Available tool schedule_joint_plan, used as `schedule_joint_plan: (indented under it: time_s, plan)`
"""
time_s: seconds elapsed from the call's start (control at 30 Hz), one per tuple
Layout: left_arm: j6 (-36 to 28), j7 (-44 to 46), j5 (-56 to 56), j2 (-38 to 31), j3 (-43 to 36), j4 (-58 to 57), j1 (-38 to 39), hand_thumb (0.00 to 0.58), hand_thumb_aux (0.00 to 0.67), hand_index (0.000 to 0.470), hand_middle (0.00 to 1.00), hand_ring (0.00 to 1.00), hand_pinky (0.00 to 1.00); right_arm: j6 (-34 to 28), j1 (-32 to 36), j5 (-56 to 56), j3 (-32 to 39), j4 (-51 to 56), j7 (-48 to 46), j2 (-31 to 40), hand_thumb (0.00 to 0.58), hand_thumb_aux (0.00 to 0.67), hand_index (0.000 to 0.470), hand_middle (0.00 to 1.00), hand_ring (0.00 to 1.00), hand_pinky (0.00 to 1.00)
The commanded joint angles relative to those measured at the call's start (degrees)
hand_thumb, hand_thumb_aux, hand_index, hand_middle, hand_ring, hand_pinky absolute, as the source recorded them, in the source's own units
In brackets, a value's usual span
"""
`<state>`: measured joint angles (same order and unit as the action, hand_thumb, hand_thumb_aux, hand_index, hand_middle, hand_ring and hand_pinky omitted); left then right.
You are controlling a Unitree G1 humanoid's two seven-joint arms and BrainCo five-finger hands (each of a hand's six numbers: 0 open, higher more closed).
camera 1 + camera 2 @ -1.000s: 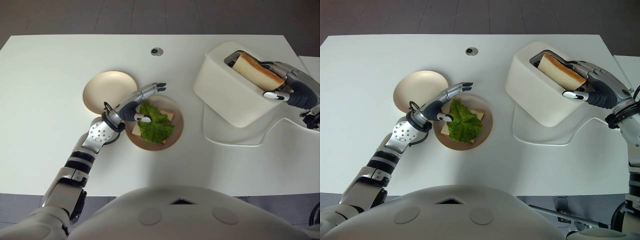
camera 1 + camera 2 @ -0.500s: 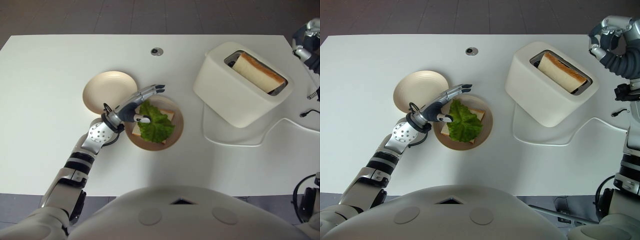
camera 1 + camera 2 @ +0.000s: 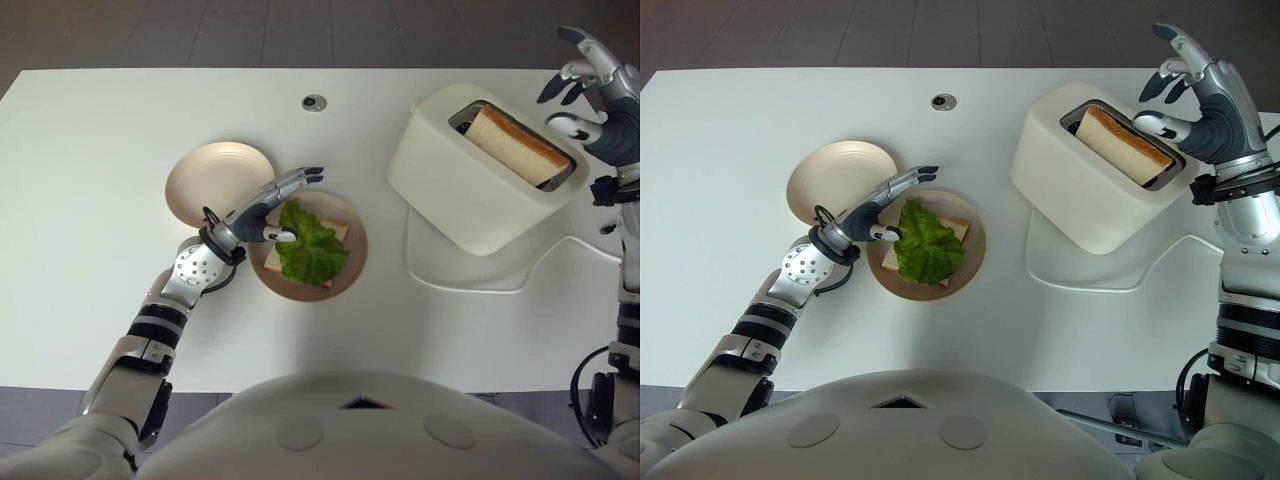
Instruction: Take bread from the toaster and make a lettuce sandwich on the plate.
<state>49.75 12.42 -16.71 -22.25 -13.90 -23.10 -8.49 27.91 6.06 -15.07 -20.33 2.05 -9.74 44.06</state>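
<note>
the fingers (image 3: pixel 1175 40) of the right hand (image 3: pixel 1212 110), clamped on the bread slice (image 3: pixel 1122 145) a second ago, are now spread and empty just beyond the toaster (image 3: pixel 1070 200), so the slice still sits in its slot and the pull needs another try. the left hand (image 3: pixel 875 212) has stayed at the plate (image 3: pixel 972 262) rim, fingers loosely straight and holding nothing beside the lettuce (image 3: pixel 925 245). the slot hides the slice's lower part, the lettuce covers most of the bread (image 3: pixel 956 228) beneath, and whether the left hand touches the leaf is unclear.
</note>
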Motion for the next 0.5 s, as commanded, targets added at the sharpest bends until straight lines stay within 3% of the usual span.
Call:
schedule_joint_plan:
  time_s: [0.03,0.43,0.47,0.5]
  plan:
    - [0.15,0.47,-0.48,-0.57,-0.14,-0.95,-0.12,0.000,0.000,0.000,0.00,0.00,0.00,0.54,-1.01,-1.94,0.41,2.39,-0.61,2.41,0.000,0.000,0.000,0.00,0.00,0.00]
    - [0.30,0.98,-1.65,-0.15,-1.52,-3.05,-1.27,0.000,0.000,0.000,0.00,0.00,0.00,4.78,-6.91,-5.03,7.08,8.78,-6.22,7.02,0.000,0.000,0.000,0.00,0.00,0.00]
    - [0.28,0.97,-1.70,-0.15,-1.56,-3.12,-1.33,0.000,0.000,0.000,0.00,0.00,0.00,5.08,-6.93,-4.99,7.36,9.26,-6.24,7.10,0.049,0.029,0.020,0.00,0.00,0.00]
    - [0.28,0.94,-1.75,-0.15,-1.57,-3.17,-1.37,0.000,0.000,0.000,0.00,0.00,0.00,5.38,-6.88,-4.97,7.50,9.50,-6.06,7.19,0.307,0.210,0.147,0.00,0.00,0.00]
